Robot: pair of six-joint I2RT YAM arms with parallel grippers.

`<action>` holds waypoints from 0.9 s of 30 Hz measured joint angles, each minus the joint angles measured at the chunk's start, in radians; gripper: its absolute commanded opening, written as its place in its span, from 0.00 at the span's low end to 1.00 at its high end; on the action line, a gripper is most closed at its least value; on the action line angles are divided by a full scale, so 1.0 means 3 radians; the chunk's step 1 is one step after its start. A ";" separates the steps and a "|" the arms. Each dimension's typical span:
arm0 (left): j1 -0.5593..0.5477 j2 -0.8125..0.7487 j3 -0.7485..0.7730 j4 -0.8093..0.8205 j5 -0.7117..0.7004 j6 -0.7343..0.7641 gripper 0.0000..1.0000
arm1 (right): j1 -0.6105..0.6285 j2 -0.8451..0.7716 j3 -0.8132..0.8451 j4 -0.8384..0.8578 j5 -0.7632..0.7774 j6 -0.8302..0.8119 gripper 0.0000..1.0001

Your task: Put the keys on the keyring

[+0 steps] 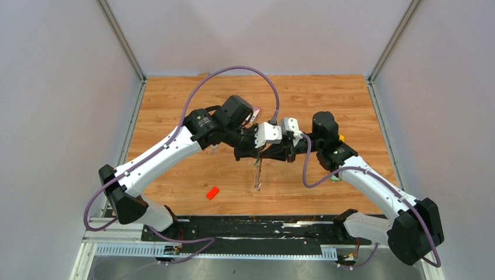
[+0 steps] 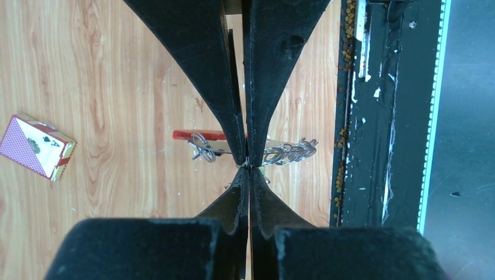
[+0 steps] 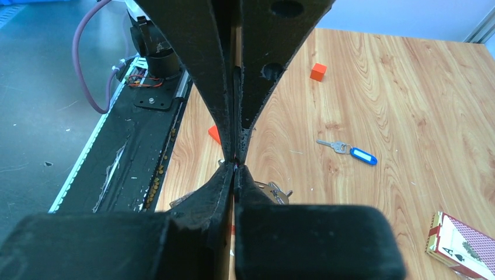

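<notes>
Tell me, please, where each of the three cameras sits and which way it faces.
Top external: above and behind the bases, looking down on the light wooden table; left arm and right arm show whole.
Left wrist: looks down at table and black base rail; left gripper, shut, meets the other's black fingertips over the red-strapped keyring.
Right wrist: tilts down across the table towards the left arm's base; right gripper, shut, shows likewise.
Both wrist views share the red-backed playing-card box.
</notes>
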 measured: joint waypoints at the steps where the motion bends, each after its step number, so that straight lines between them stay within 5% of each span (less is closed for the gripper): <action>1: 0.0000 -0.0003 -0.0014 0.0015 0.0000 0.0009 0.05 | -0.0001 0.0000 0.0000 -0.0004 0.0001 0.0006 0.00; 5: 0.0004 -0.0114 -0.0187 0.0178 -0.0001 0.0117 0.25 | -0.0011 0.0000 0.0000 -0.0003 -0.0005 0.0086 0.00; 10: 0.0051 -0.0376 -0.0535 0.0430 -0.0001 0.0328 0.30 | -0.0065 -0.0006 0.0000 0.0209 -0.0128 0.0294 0.00; 19: 0.0066 -0.0534 -0.0736 0.0752 0.0005 0.0554 0.27 | -0.0090 -0.0010 0.0000 0.0383 -0.0268 0.0445 0.00; 27: 0.0066 -0.0534 -0.0739 0.0827 0.0046 0.0601 0.15 | -0.0090 -0.0010 0.0000 0.0418 -0.0298 0.0472 0.00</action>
